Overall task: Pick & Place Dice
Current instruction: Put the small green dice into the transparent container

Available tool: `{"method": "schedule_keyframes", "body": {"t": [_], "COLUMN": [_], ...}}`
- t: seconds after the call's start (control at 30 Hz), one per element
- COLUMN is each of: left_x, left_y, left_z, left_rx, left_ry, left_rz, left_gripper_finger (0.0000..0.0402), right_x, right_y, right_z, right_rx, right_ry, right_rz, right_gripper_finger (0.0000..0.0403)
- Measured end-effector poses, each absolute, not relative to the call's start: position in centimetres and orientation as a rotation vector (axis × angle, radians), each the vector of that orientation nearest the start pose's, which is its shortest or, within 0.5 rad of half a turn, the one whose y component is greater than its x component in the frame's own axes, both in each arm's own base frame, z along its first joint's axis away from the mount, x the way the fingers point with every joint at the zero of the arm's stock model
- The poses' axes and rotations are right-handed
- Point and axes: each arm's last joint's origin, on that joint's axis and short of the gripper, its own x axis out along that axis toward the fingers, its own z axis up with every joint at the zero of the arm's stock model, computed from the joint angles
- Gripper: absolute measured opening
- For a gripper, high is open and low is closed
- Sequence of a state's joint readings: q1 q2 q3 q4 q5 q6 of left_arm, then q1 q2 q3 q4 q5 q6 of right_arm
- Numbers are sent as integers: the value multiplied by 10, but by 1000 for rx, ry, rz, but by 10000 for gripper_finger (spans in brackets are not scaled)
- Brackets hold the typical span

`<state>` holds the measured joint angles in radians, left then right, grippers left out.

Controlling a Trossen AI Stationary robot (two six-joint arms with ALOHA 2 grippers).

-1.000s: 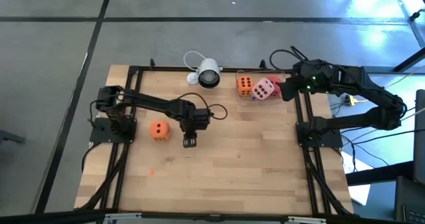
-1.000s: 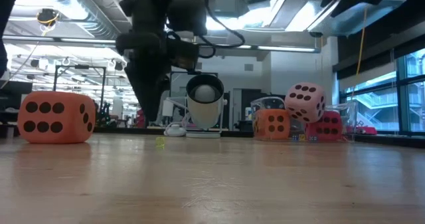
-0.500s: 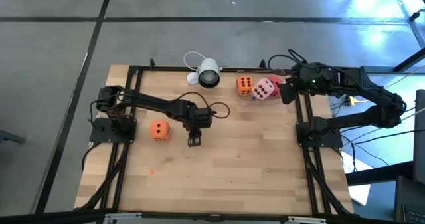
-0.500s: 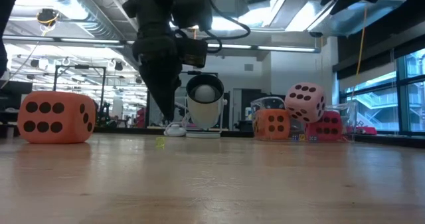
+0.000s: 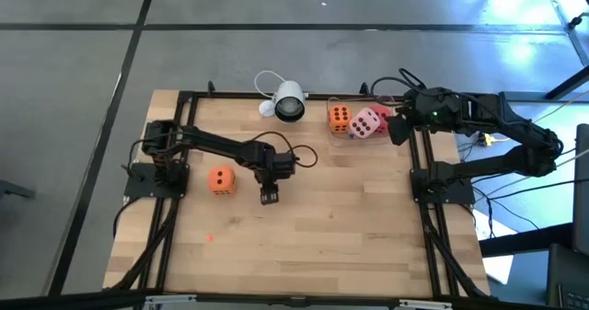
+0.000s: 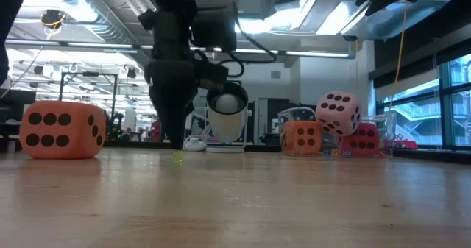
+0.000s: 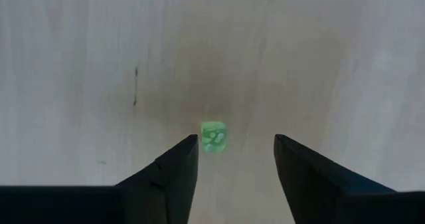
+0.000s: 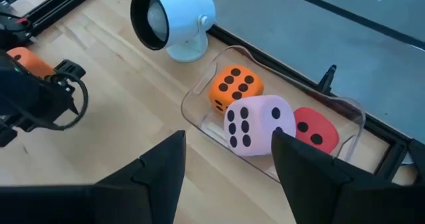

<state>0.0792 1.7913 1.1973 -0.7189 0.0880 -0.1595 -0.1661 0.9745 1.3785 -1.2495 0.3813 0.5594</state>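
Observation:
One orange die (image 5: 221, 179) lies on the wood by itself, also plain in the low view (image 6: 62, 130). A clear tray (image 8: 206, 121) at the far edge holds an orange die (image 8: 236, 86), a red die (image 8: 315, 129) and a pink die (image 8: 257, 124), which rides higher than the other two (image 6: 338, 113). My left gripper (image 7: 236, 141) is open and points down just above the table. A tiny green cube (image 7: 213, 137) lies on the wood between its fingertips, nearer one of them and untouched. My right gripper (image 8: 229, 141) is open and hovers beside the tray.
A white round lamp (image 5: 289, 103) with a black rim stands on the table's far edge, left of the tray. Black frame rails (image 5: 166, 227) run along both sides. Bare wood (image 5: 313, 246) stretches toward the near edge.
My left gripper has come down toward the table, with its fingers still apart. The dice have stayed where they were.

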Motion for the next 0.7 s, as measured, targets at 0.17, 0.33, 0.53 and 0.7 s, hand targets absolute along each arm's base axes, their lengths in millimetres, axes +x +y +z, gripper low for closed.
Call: {"method": "schedule_keyframes", "body": {"t": [0.17,0.33,0.53,0.7], "left_x": [339,339,341,344], "left_y": [25,26,26,26], "left_z": [175,175,170,157], "left_rx": [-258,-226,-225,-238], "left_ry": [1325,1318,1334,1368], "left_rz": [133,153,152,162], "left_gripper_finger": [209,212,212,212], "right_x": [133,133,133,133], "right_y": [-33,-33,-33,-33], "right_z": [403,403,403,403], "right_rx": [405,405,403,404], "right_ry": [688,688,689,689], "right_rz": [-726,-725,-724,-724], "right_gripper_finger": [221,221,221,221]}}
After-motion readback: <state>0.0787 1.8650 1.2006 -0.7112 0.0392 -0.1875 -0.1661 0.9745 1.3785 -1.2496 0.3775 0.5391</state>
